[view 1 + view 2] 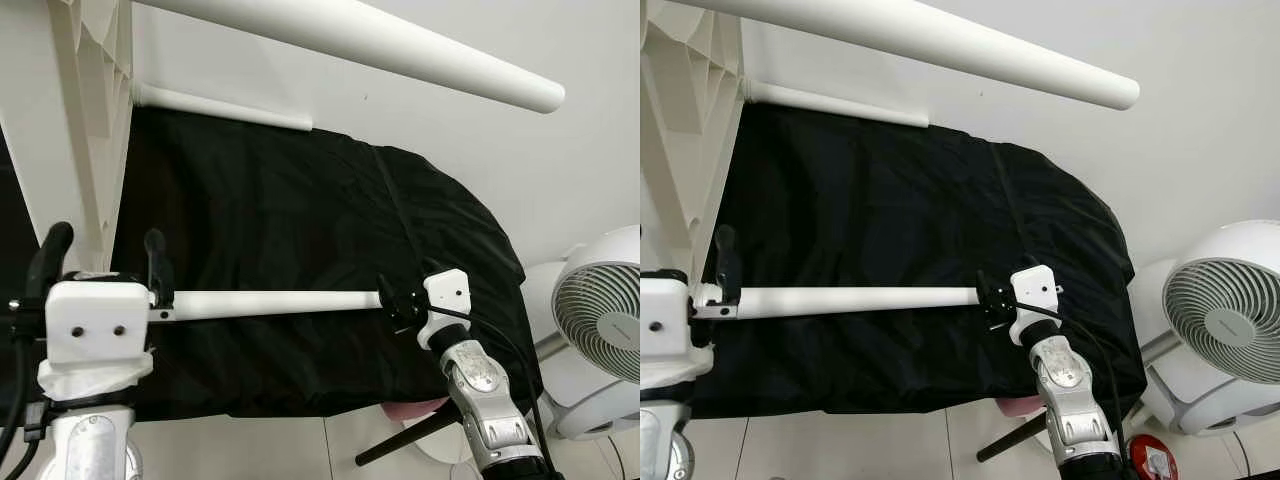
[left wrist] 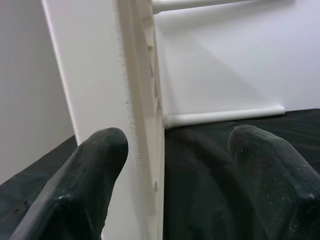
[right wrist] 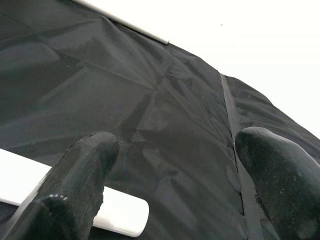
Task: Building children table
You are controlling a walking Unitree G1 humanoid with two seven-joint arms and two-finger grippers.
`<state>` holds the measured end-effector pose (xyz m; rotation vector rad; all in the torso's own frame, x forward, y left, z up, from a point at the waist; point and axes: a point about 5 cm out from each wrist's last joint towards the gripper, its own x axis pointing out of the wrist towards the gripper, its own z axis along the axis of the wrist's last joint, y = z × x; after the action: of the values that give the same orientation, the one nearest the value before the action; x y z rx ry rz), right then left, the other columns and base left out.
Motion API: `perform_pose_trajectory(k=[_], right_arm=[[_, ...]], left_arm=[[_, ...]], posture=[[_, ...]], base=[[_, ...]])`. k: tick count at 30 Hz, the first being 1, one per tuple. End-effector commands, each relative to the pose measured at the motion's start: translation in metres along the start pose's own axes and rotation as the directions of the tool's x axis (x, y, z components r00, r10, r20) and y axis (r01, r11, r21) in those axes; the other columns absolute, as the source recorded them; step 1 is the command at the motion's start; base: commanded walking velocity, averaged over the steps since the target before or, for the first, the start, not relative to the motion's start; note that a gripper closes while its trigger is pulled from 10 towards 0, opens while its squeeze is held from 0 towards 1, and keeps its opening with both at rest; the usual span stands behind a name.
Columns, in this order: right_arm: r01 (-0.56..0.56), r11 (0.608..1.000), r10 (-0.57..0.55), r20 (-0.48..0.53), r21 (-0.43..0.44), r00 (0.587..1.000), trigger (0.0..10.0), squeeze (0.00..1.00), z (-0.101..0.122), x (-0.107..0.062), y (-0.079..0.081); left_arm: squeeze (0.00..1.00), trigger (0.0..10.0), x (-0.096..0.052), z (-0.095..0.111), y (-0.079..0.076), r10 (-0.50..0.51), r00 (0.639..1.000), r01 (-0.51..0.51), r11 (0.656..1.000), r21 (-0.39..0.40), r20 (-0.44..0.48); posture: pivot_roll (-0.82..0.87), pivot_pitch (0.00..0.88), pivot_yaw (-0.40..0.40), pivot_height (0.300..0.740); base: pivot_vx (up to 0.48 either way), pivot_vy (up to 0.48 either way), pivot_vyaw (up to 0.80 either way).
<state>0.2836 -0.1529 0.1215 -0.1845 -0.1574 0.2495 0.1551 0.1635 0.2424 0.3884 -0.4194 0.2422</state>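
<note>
We had the white table leg [image 1: 265,301] lying level across the black cloth [image 1: 300,220], its right tip just beside our right gripper [image 1: 392,297], whose fingers stood wide apart, holding nothing. Our left gripper [image 1: 100,260] gaped around the white tabletop edge [image 2: 142,100]. A fan [image 1: 600,310] sat far right.

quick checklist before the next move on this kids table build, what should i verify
1. Right pincer open beside the free end of the loose leg: ok.
2. Left pincer open, straddling the tabletop panel: ok.
3. Loose leg's screw end at the panel: cannot tell if threaded.
4. Upper leg and middle leg attached: ok.
5. Black cloth underneath, bunching risk: cannot tell.
6. Fan close to the right arm: not ok.
</note>
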Motion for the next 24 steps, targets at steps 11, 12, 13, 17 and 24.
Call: perform_pose_trajectory(k=[11, 12, 13, 17, 24], right_arm=[[0.007, 1.000, -0.007, -0.001, -0.016, 1.000, 10.0, 0.00, -0.003, 0.000, -0.003], [0.007, 1.000, -0.007, -0.001, -0.016, 1.000, 10.0, 0.00, -0.003, 0.000, -0.003], [0.005, 1.000, -0.005, 0.003, -0.012, 1.000, 10.0, 0.00, -0.003, 0.000, -0.001], [0.006, 1.000, -0.006, 0.020, 0.007, 1.000, 10.0, 0.00, 0.000, 0.000, 0.004], [-0.008, 0.999, 0.007, 0.034, 0.037, 0.999, 10.0, 0.00, 0.002, -0.003, 0.014]], left_arm=[[0.00, 10.0, 0.001, -0.024, -0.035, -0.181, 0.980, 0.170, 0.977, -0.127, -0.082], [0.00, 10.0, 0.001, -0.024, -0.035, -0.181, 0.980, 0.170, 0.977, -0.127, -0.082], [0.00, 10.0, 0.004, -0.031, -0.037, -0.179, 0.979, 0.165, 0.977, -0.135, -0.101], [0.00, 10.0, 0.010, -0.048, -0.041, -0.190, 0.969, 0.170, 0.977, -0.130, -0.156], [0.00, 10.0, 0.020, -0.068, -0.047, -0.205, 0.957, 0.183, 0.975, -0.124, -0.204]], posture=[[0.11, 0.000, -0.255, 0.740], [0.11, 0.000, -0.255, 0.740], [0.11, 0.000, -0.244, 0.740], [0.10, 0.000, -0.222, 0.740], [0.09, 0.000, -0.197, 0.740]], base=[[0.000, 0.000, 0.00], [0.000, 0.000, 0.00], [0.000, 0.000, 0.00], [0.000, 0.000, 0.00], [0.000, 0.000, 0.00]])
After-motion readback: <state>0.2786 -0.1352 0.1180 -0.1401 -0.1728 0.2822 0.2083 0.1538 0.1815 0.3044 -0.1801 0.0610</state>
